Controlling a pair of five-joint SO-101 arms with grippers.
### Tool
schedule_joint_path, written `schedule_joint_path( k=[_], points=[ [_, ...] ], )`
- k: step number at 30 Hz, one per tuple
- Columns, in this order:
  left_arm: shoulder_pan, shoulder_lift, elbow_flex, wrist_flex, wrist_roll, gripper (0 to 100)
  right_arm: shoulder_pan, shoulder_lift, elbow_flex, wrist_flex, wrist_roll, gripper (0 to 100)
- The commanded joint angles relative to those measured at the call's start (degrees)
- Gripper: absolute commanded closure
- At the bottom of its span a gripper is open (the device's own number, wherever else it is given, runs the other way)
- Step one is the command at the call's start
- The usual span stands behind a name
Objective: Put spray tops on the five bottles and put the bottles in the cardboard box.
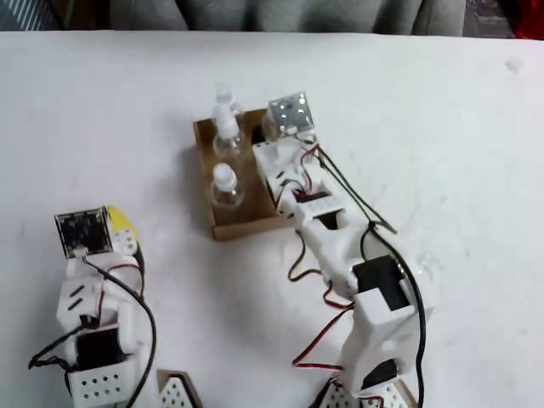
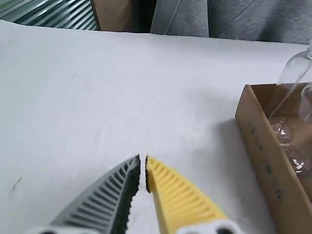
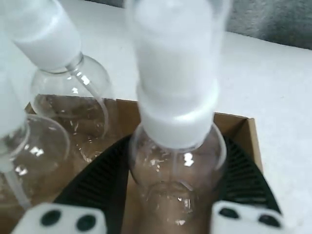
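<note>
Clamping bottle [image 3: 175,109] inside cardboard box [image 3: 238,127], right gripper [image 3: 178,165], left gripper [image 2: 142,165] pressed together, empty

I see one bottle [image 3: 176,163] between the fingers of my right pincer [image 3: 178,146] in the cardboard box [image 3: 240,127], other bottles [image 3: 68,100] just beside it, and the box on the table [image 2: 97,97] to the right of my left pincer [image 2: 143,171].

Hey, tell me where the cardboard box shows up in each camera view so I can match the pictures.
High view: the cardboard box sits just above and left of centre.
Left wrist view: it stands beside the left end effector, on the side of the yellow finger.
Right wrist view: its brown wall rises behind the bottle in the right end effector.
Shared landmark: the clear bottles with white tops standing in the box.
</note>
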Motion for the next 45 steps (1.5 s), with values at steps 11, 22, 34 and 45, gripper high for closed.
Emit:
schedule_joint_path(
  k=[11, 22, 34, 45],
  points=[
    [-0.66, -0.57, 0.0, 0.88, 0.18, 98, -0.13, -0.22, -1.49, -0.4, 0.0, 63.5],
    [-0.66, -0.57, 0.0, 0.88, 0.18, 98, -0.22, -0.92, -1.67, -0.4, -0.09, 63.5],
    [-0.66, -0.57, 0.0, 0.97, 0.18, 98, -0.22, -7.16, -1.41, -0.13, -0.09, 63.5],
    [-0.48, -0.57, 0.0, 0.97, 0.18, 98, -1.89, -9.8, -1.49, -0.22, -0.09, 63.5]
  ],
)
